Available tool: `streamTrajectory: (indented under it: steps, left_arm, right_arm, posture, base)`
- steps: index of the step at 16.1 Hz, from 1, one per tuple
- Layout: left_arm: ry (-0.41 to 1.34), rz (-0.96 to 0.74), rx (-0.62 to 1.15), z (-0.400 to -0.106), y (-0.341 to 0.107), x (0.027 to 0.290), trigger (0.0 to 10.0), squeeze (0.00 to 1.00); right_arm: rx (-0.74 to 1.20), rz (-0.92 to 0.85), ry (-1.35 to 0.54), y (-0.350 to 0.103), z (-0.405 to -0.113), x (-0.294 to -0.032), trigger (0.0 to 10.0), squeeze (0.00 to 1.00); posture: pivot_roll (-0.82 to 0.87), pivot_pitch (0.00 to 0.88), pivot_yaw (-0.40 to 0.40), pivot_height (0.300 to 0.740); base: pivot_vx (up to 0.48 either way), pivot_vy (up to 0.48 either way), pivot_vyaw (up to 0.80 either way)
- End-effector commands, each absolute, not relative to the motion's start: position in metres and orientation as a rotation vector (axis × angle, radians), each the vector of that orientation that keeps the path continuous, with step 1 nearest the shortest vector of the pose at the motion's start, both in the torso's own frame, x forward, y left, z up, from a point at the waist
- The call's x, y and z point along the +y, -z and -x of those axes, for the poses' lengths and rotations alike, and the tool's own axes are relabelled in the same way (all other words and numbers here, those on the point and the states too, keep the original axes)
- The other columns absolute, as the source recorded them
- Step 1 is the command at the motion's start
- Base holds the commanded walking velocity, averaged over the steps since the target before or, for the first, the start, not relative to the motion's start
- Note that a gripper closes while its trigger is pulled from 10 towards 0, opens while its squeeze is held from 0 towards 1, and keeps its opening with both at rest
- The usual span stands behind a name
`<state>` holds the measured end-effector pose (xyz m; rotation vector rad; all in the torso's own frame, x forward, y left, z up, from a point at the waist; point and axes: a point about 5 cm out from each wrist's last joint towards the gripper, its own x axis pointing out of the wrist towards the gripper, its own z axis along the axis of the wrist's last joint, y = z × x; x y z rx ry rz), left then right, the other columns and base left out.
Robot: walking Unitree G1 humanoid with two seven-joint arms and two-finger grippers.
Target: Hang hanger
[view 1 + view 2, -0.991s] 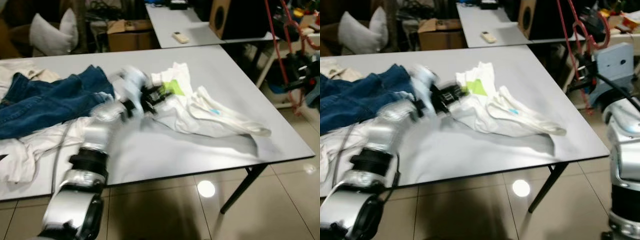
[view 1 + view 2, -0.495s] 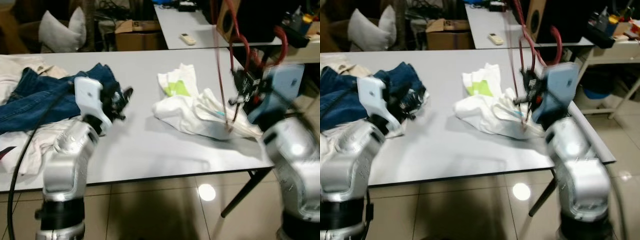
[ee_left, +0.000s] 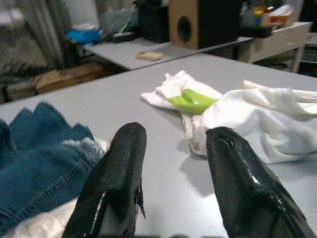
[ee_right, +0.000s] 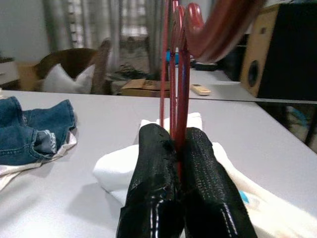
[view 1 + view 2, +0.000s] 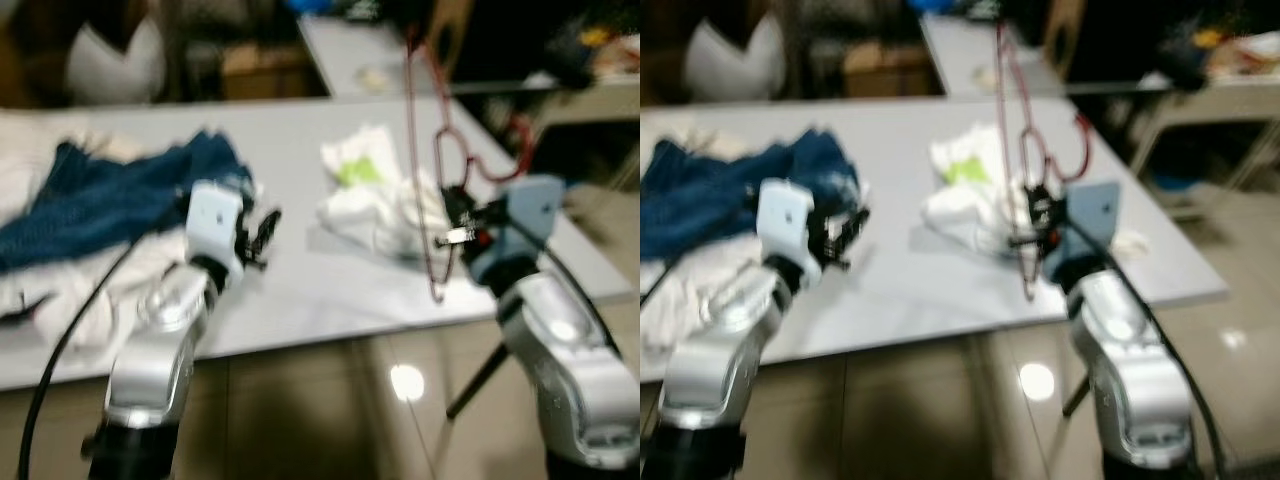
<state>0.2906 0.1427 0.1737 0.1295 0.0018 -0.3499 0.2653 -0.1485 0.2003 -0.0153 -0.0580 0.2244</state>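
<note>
A red wire hanger [image 5: 412, 120] stands upright over the right part of the grey table [image 5: 300, 290], its hook [image 5: 500, 165] curling to the right. My right gripper [image 5: 450, 215] is shut on its thin wires [image 4: 173, 74], with the fingers [image 4: 198, 163] pressed together around them. Below and behind the hanger lies a crumpled white garment [image 5: 375, 195] with a green print [image 3: 190, 100]. My left gripper [image 5: 262, 232] hovers open and empty over the table beside the blue jeans [image 5: 120, 195]; its fingers [image 3: 124, 183] are spread apart.
Jeans and pale clothes [image 5: 60, 300] cover the table's left side. A second table [image 3: 133, 52] with a remote [image 4: 200, 89] and a speaker [image 3: 200, 22] stands behind. A pillow [image 5: 110, 60] and a cardboard box [image 4: 141, 87] are at the back. Tiled floor [image 5: 330, 400] lies in front.
The left gripper drew back from the white garment to beside the jeans. The right arm brought the hanger in over the table's right part. The camera has shifted and blurred.
</note>
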Motion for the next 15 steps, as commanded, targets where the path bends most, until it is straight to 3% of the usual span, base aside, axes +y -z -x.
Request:
streamTrajectory:
  steps: [1, 3, 7, 15]
  left_arm:
    - [0.323, -0.164, -0.001, -0.289, -0.176, 0.147, 10.0, 0.0]
    - [0.324, -0.156, 0.008, -0.289, -0.171, 0.145, 10.0, 0.0]
    - [0.318, -0.146, 0.006, -0.288, -0.17, 0.141, 10.0, 0.0]
    - [0.318, -0.154, 0.012, -0.291, -0.168, 0.14, 10.0, 0.0]
  right_arm:
    - [-0.042, 0.05, -0.21, -0.195, -0.267, -0.144, 10.0, 0.0]
    - [-0.041, 0.119, -0.171, -0.19, -0.265, -0.149, 10.0, 0.0]
    - [-0.001, 0.005, -0.135, -0.179, -0.267, -0.159, 10.0, 0.0]
    - [-0.01, 0.013, -0.147, -0.176, -0.266, -0.158, 10.0, 0.0]
  posture:
    - [-0.11, 0.0, 0.009, 0.74]
    - [-0.11, 0.0, -0.002, 0.74]
    - [-0.11, 0.0, -0.004, 0.74]
    - [-0.12, 0.0, -0.002, 0.74]
  base:
    - [0.0, 0.416, 0.0]
    - [0.0, 0.412, 0.0]
    - [0.0, 0.412, 0.0]
    - [0.0, 0.414, 0.0]
